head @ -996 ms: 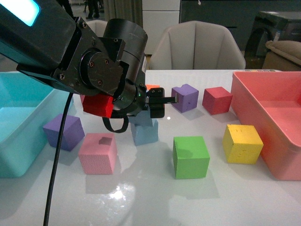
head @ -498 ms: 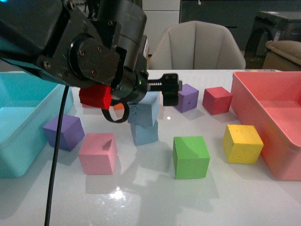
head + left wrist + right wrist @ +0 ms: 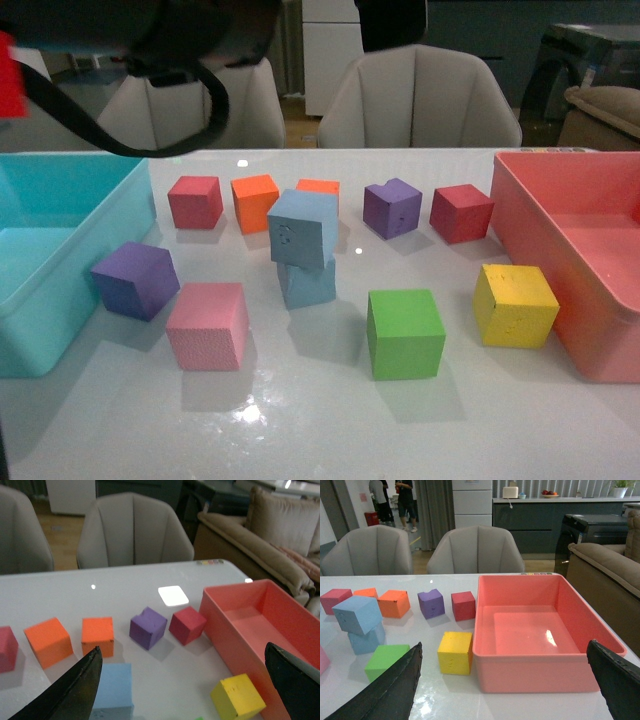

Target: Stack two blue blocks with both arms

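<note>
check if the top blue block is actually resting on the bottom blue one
Touching. In the front view the upper blue block sits skewed on the lower blue block with no gap between them; the right wrist view shows the same stack.

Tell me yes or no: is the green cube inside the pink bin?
No. In the front view the green cube sits on the white table, left of the yellow cube and outside the pink bin.

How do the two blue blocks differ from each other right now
The upper blue block rests on top of the lower blue block, which stands on the table. The upper block is turned and tilted, overhanging the lower block's edge; the lower block sits flat. The upper block shows fully, while the lower block is partly hidden by it. Both are pale sky-blue cubes of similar size.
</note>
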Controlling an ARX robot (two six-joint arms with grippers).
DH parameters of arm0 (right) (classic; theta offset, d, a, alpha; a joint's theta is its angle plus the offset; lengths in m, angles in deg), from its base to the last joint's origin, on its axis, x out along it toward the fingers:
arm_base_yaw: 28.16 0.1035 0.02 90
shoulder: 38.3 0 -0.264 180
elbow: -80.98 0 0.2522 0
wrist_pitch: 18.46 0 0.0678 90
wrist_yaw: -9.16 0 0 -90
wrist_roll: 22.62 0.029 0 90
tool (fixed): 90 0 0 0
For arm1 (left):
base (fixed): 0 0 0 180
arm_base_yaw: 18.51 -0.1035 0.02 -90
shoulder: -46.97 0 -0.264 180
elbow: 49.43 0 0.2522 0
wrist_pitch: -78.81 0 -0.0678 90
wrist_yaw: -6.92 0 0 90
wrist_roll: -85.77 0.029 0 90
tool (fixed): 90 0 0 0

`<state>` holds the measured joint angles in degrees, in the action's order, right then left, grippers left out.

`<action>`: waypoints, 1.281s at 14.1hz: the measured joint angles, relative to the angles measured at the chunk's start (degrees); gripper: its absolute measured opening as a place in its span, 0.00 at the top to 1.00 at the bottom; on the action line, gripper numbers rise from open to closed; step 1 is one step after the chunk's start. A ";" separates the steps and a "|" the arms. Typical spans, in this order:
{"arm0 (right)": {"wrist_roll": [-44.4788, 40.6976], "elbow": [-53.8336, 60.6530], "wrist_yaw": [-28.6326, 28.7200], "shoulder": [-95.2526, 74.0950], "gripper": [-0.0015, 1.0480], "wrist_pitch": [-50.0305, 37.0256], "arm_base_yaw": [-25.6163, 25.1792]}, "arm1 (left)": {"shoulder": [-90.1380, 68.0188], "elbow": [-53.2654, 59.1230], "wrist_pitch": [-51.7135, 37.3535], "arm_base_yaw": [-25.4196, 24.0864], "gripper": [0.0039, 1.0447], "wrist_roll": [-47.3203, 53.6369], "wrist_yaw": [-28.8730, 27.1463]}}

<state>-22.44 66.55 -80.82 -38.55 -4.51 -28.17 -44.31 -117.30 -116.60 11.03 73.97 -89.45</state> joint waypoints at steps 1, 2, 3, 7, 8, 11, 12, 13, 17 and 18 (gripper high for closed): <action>0.00 0.00 0.02 0.00 0.06 0.00 0.00 | 3.74 4.35 -6.69 0.55 0.16 2.75 -8.31; 0.00 0.00 0.00 0.00 0.06 0.02 0.00 | 11.17 11.65 -8.70 -1.09 0.28 6.69 -15.93; 0.00 0.00 0.00 0.00 0.06 0.02 0.00 | 17.42 17.94 -10.10 -4.35 0.38 8.61 -17.86; 0.00 0.00 0.00 0.00 0.06 0.02 0.00 | 30.86 36.26 -12.20 -13.55 0.91 10.80 -9.40; 0.00 0.00 0.00 0.00 0.06 0.02 0.00 | 34.47 38.86 -12.37 -15.74 0.98 10.97 -7.67; 0.00 0.00 0.00 0.00 0.06 0.02 0.00 | 39.36 42.97 -11.13 -18.75 0.99 10.95 -4.85; 0.00 0.00 0.00 0.00 0.06 0.00 0.00 | 39.95 43.50 -10.88 -19.06 0.99 10.95 -4.42; 0.00 0.00 0.02 0.00 0.06 0.02 0.00 | 40.89 44.19 -10.54 -19.61 0.99 10.95 -3.82; 0.00 0.00 0.02 0.00 0.06 0.02 0.00 | 50.53 48.85 -5.84 -23.61 0.99 10.95 0.07; 0.00 0.00 0.00 0.00 0.06 0.02 0.00 | 52.46 49.62 -4.55 -24.24 0.99 10.95 0.98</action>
<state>-22.44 66.55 -80.82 -38.55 -4.49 -28.17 8.14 -67.69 -121.15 -13.21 84.92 -88.47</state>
